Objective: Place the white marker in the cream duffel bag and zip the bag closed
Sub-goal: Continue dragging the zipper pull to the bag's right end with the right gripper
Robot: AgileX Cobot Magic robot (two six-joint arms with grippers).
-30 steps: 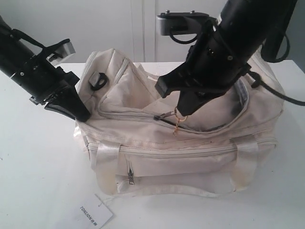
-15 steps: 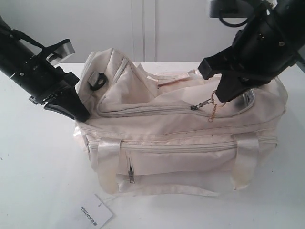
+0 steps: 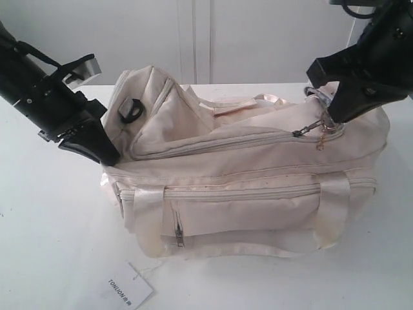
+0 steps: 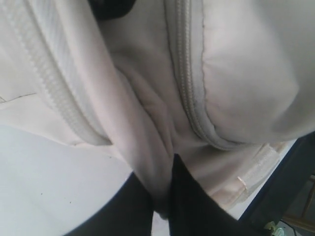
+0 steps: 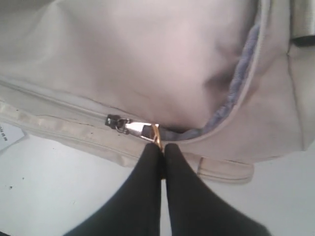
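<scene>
Large cream fabric duffel bag (image 3: 245,168) sits mid-scene on the white table (image 3: 51,226), long side toward the near edge, front zip pocket facing near, shiny webbing handles (image 3: 145,213) hanging down the front. White hang tag (image 3: 126,290) lies on the table near-left of the bag.

My right gripper (image 5: 161,147) is over the bag's right end, black fingers pressed together and pinching the gold ring pull (image 5: 156,132) of the curved top zipper. The slider (image 3: 297,134) is close to the right end. The zipper is closed from there leftward; in the right wrist view a short stretch past the slider gapes, with greyish lining showing.

My left gripper (image 3: 106,155) is at the bag's left end, below the black end ring (image 3: 131,110). In the left wrist view its fingers (image 4: 189,201) are clamped on a fold of the cream fabric.

The white marker shows in no view, so I cannot tell where it is.
</scene>
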